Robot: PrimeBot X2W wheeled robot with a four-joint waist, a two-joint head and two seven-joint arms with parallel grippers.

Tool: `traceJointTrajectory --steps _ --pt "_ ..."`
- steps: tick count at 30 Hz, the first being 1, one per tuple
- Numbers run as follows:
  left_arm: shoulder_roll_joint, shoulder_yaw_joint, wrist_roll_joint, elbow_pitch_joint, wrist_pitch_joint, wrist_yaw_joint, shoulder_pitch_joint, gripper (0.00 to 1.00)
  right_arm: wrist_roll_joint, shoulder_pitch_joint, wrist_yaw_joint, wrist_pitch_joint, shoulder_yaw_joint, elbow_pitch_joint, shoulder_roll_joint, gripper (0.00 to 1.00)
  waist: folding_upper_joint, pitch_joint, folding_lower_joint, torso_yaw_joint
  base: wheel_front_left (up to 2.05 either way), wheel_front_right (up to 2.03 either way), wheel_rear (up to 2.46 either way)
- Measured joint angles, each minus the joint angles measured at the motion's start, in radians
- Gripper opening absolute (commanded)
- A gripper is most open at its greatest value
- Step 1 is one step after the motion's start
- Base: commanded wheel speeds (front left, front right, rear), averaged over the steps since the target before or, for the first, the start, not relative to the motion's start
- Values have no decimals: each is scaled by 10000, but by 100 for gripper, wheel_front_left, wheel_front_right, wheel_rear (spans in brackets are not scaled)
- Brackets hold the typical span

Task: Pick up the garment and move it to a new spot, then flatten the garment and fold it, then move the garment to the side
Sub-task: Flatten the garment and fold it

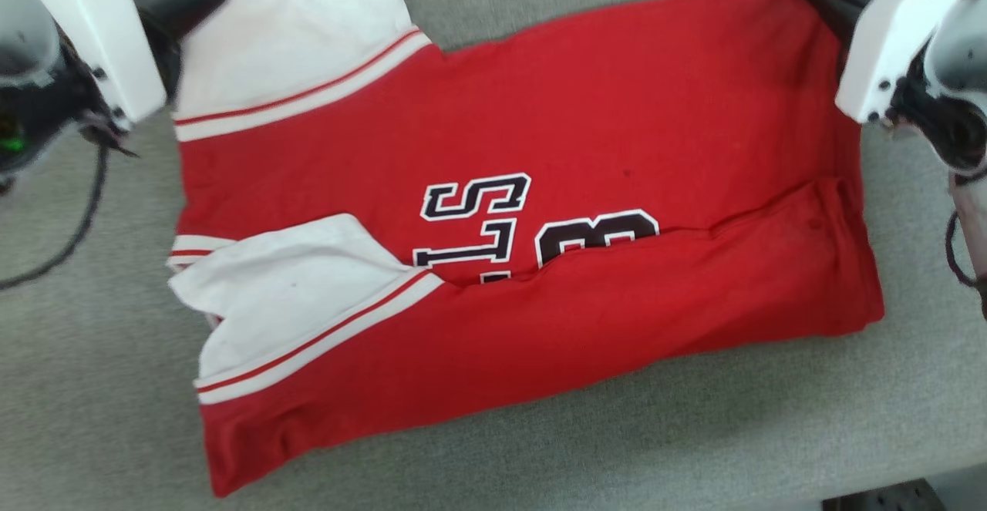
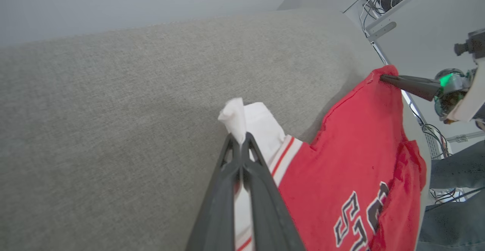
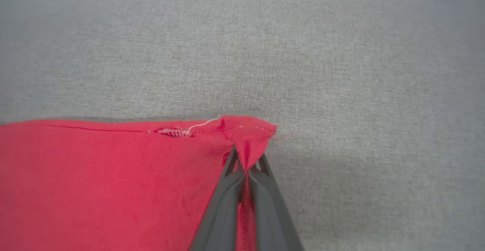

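We find the garment lying on the grey upholstered surface, its near edge doubled over the lettering. Its long axis runs across the head view, with the white sleeves to the robot's left and the red hem to its right. The left gripper is clamped on the far sleeve corner and the right gripper on the far hem corner. We judge this is to carry that edge over evenly.

Bright, even light; soft shadows; wide-angle bending in wrist views.
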Motion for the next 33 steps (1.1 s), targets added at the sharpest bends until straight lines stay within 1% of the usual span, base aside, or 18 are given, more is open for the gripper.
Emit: traceJointTrajectory --steps 3,5,9,13,17,21,25,27,30,33 --pt "92 10 -219 -686 -462 0 414 0 94 521 0 -130 79 -472 -314 0 0 -430 0 129 0 0 0" --pt "278 -31 -265 -1254 -794 0 772 0 240 987 0 -151 96 -869 -587 0 0 -740 0 236 0 0 0" --pt "871 -77 -468 -2541 -1726 0 1788 0 426 2197 0 -213 -10 -1755 -1137 0 0 -1328 0 481 0 0 0" --pt "1643 -226 -479 -3708 -2872 0 3075 0 554 3688 0 -205 -303 -2729 -1569 0 0 -1812 0 751 0 0 0" --pt "2173 -546 -399 -4504 -3939 0 4324 0 635 5292 0 -121 -1001 -3668 -1818 0 0 -2107 0 1097 0 0 0" --pt "2502 -813 -382 -5001 -5045 -2 5364 0 558 6640 0 42 -1643 -4606 -1724 0 0 -2288 0 1305 0 0 0" --pt "2579 -1202 -353 -5225 -5837 0 6352 0 385 7729 0 244 -2194 -5256 -1342 0 0 -2340 0 1326 0 0 0" --pt "2479 -1356 -295 -5118 -6013 -2 6676 0 286 8004 0 316 -2370 -5373 -1120 0 0 -2339 0 1323 0 0 0" --pt "2153 -1547 -6 -4487 -6165 0 6897 0 140 8110 -2 293 -2594 -5198 -727 0 0 -2321 0 1307 0 0 0" --pt "1557 -1557 -226 -4057 -6230 -2 7009 0 -27 8011 0 113 -2627 -4721 -353 0 0 -2319 0 1284 0 0 0"
